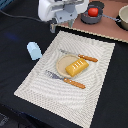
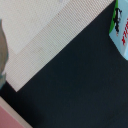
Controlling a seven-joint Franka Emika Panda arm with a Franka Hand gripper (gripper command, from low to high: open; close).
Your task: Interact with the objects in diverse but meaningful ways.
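Observation:
A yellow ridged bread block (image 1: 76, 66) lies on a small beige plate (image 1: 62, 63) in the middle of the woven placemat (image 1: 50, 90). A red tomato (image 1: 93, 11) sits inside a grey pot (image 1: 89, 19) at the back. A pale blue carton lies on its side on the dark table off the mat's edge, on the exterior view's left; the wrist view shows it as a printed carton (image 2: 120, 25). My gripper (image 1: 62, 26) hangs open above the mat's far corner, holding nothing, well apart from every object.
A wooden-handled knife (image 1: 80, 56) lies behind the plate and a wooden-handled fork (image 1: 65, 79) in front of it. A cream-coloured bowl (image 1: 123, 17) stands at the back on the exterior view's right. The dark tabletop (image 2: 75, 85) surrounds the mat.

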